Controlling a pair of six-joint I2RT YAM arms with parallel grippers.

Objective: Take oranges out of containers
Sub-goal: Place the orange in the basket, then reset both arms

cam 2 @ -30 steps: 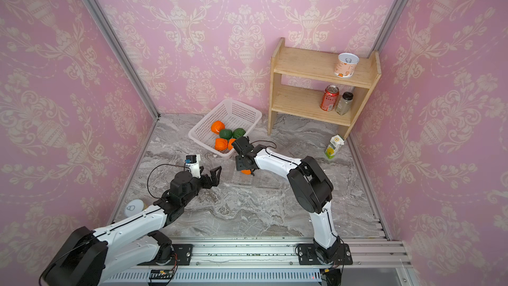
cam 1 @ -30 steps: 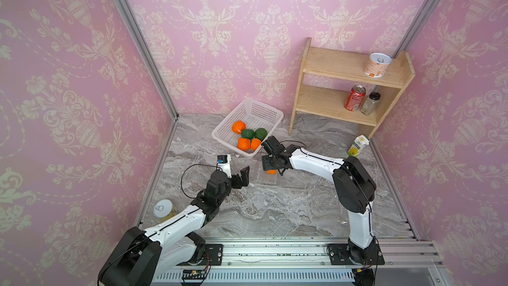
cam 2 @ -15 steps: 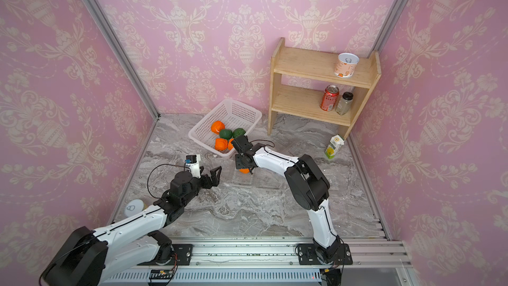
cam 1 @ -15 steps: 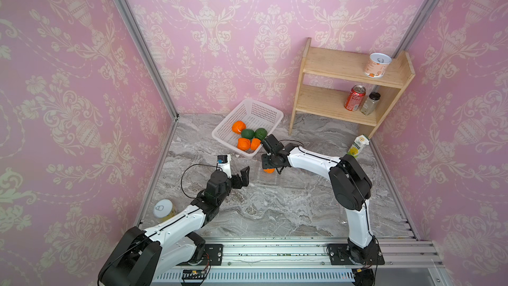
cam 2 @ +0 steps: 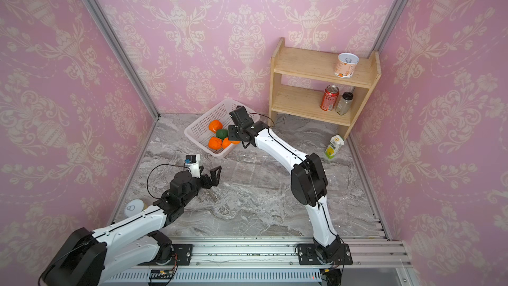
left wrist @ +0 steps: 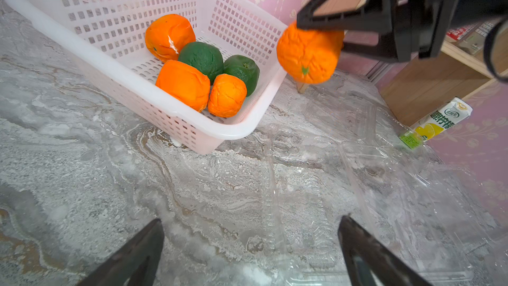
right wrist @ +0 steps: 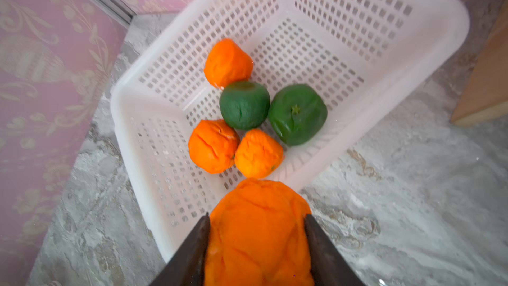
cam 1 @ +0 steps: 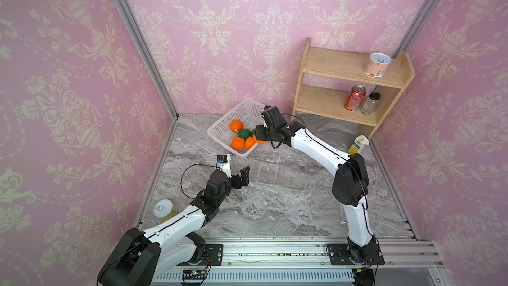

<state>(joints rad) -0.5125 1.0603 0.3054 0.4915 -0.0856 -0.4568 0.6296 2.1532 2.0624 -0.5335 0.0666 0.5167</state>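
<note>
Right jaws: closed partway on the fourth orange [right wrist: 258, 232], with one dark finger [right wrist: 192, 248] pressed to each side of it.
Left jaws: spread wide and empty. Both fingers [left wrist: 137, 257] hang above the bench [left wrist: 82, 188], at the near edge of the clear plastic.
Oranges [right wrist: 213, 147]: four in all. Three lie in the white basket [left wrist: 192, 121]. The fourth hangs in the air over the basket's edge that faces the trays.
Green fruits [right wrist: 244, 105]: two, side by side in the basket among the oranges.
Trays [left wrist: 302, 193]: clear, thin and empty, lying flat on the bench just beside the basket. Their see-through edges overlap, so at least two show and the exact count cannot be told.
Right arm [cam 1: 316, 147]: elbow raised above the bench, forearm stretched out over the trays, wrist at the basket's edge.
Left arm [cam 1: 178, 220]: low along the bench, wrist lifted, pointing towards the trays and basket.
Shelf [cam 1: 343, 72]: one, wooden, with two boards. One tin [cam 1: 378, 64] stands on the upper board. One red can [cam 1: 355, 97] and one dark-lidded jar [cam 1: 369, 103] stand on the lower.
Carton [cam 1: 358, 145]: one, upright on the bench by the shelf's foot.
Yellow can [cam 1: 163, 209]: one, by the wall near the left arm.
</note>
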